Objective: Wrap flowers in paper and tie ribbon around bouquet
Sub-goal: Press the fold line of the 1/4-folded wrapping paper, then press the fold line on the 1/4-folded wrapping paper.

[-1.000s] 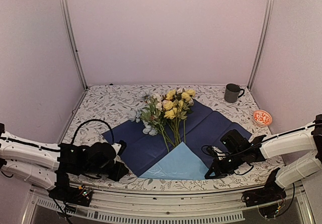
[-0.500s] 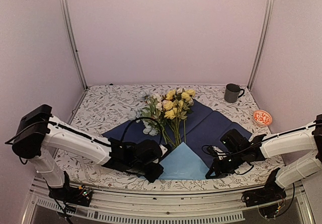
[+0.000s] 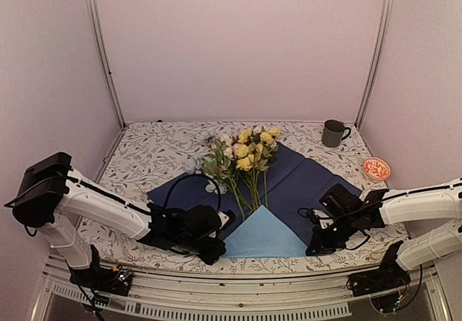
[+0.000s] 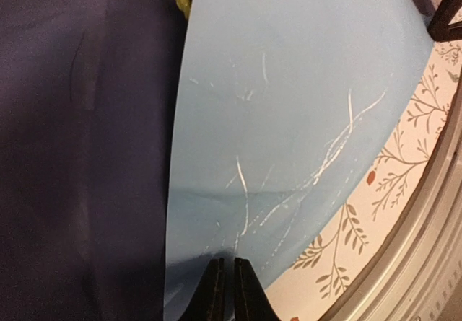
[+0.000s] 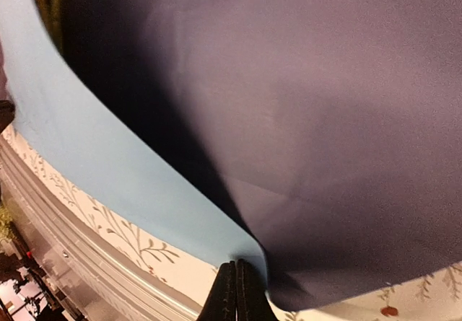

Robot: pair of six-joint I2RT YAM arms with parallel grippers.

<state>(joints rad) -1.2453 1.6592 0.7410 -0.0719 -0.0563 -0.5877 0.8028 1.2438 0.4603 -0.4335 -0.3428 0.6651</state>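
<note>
Floral tablecloth (image 3: 144, 148), paper (image 3: 303, 177) fold at near edge

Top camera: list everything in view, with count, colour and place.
paper: one, navy with its near corner folded up light blue, centre of the table
flowers: one bunch, yellow, white and pale blue with green stems, lying on the paper, heads toward the back
mug: one, dark grey, back right
dish: one, orange and white, right edge
tablecloth: one, white with a leaf print, covering the table
left gripper: one, black, shut, at the fold's left end
right gripper: one, black, shut, at the fold's right end
</note>
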